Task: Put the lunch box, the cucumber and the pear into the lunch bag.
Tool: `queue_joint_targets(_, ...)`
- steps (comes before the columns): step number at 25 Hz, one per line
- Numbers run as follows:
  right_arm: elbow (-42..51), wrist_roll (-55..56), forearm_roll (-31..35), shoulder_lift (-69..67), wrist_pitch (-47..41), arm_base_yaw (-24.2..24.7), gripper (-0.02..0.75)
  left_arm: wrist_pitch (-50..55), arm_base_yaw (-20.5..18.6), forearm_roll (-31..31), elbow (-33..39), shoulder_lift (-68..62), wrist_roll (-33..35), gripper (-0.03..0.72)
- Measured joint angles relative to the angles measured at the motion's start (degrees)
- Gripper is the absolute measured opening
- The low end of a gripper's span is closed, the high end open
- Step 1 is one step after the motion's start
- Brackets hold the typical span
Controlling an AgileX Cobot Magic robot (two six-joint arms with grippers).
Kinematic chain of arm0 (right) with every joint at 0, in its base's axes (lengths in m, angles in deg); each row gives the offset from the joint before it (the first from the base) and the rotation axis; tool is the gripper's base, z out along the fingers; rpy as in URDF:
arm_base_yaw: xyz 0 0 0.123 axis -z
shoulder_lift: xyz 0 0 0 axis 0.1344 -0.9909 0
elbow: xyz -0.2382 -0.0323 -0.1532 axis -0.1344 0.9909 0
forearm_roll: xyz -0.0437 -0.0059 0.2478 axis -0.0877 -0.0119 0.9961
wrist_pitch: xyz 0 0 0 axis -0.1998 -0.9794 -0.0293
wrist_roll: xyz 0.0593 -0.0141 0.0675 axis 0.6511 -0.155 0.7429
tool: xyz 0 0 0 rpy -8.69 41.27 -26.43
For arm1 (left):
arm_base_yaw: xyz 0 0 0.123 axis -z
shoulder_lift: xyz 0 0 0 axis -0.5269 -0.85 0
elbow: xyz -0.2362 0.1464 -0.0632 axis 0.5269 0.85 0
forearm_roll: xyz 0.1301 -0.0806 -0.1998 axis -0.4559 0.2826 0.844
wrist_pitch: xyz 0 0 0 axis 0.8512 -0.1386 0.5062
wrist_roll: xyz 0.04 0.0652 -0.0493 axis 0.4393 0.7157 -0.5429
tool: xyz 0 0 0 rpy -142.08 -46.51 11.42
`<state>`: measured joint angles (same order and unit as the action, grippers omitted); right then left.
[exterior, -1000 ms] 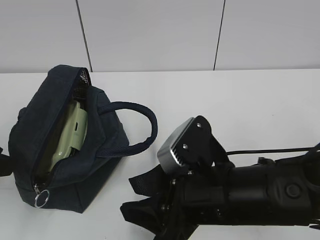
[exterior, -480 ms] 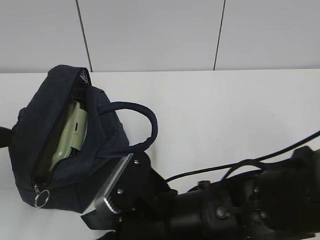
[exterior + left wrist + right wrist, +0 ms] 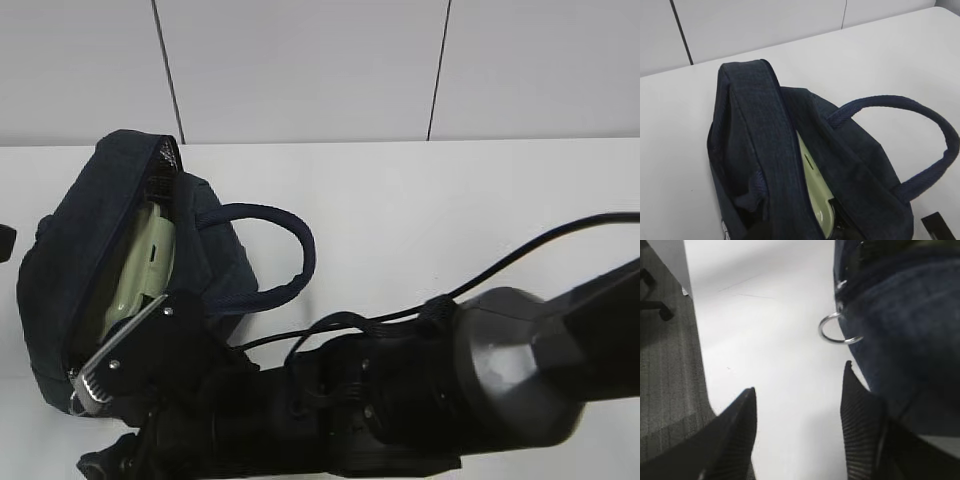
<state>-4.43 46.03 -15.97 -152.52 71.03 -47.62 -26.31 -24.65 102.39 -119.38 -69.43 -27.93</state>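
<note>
Sitting on the white desk [image 3: 480,200], the lunch bag [image 3: 80,240] has its top zipper open, and the lunch box [image 3: 140,270] stands on edge inside, its sage-green lid showing through the gap. The bag's long axis runs from its near end, where the metal ring pull [image 3: 837,332] hangs, away toward the wall [image 3: 300,60]; the strap handle [image 3: 285,250] loops out to the bag's right. Reaching low across the desk, the right gripper [image 3: 797,405] has its jaws apart just beside the ring, touching nothing. The left gripper's jaws are out of view.
</note>
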Motion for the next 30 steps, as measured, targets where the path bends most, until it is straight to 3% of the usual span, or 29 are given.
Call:
queue_joint_targets(17, -9.25, -3.01, 6.04, -5.56, -8.47, -1.06, 0.423, -0.47, 0.0, 1.34, 0.0, 0.0, 0.0, 0.27)
queue_joint_targets(30, -10.28, -3.38, 6.49, -6.32, -7.22, -1.28, 0.423, -0.5, 0.0, 1.46, 0.0, 0.0, 0.0, 0.27)
